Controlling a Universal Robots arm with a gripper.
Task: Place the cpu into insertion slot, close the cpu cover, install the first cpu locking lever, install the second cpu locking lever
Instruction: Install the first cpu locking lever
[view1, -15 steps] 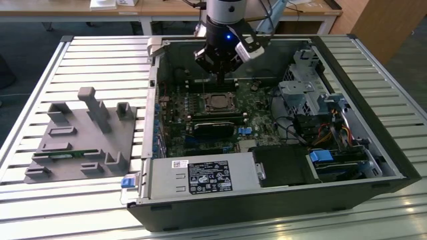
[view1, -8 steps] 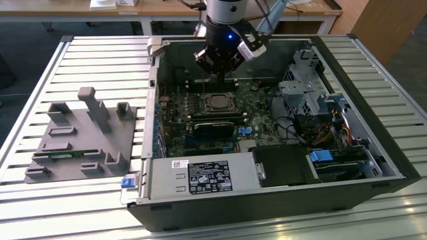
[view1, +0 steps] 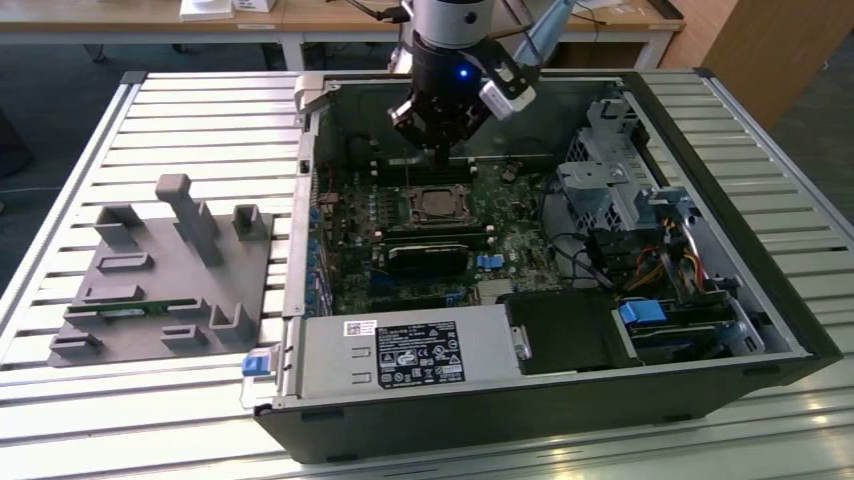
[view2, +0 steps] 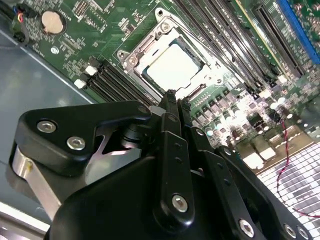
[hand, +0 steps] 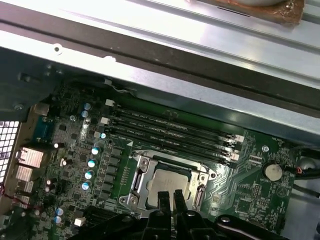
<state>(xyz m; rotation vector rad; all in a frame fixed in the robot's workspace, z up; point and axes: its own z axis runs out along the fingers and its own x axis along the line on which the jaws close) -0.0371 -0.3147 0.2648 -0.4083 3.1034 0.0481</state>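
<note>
The cpu (view2: 172, 67) lies in the insertion slot (view1: 410, 205), cpu cover (hand: 141, 177) seemingly down, levers apparently unlatched, with the gripper (view1: 438, 148) nearly closed at its twelve o'clock in the exterior view.

Robotics lab bench: slatted metal table (view1: 200, 110), opened computer case (view1: 534, 410) (desks (view1: 347, 15) behind)

grey fixture (view1: 187, 290) beside computer case (view1: 534, 420)

Nothing here reads clearly. A black label (view1: 418, 353) and a white sticker (view1: 360, 328) sit on the power supply (view1: 327, 372), well apart from the end effector (view1: 441, 152). Near it, the memory slots (hand: 170, 131) carry illegible white lettering.
</note>
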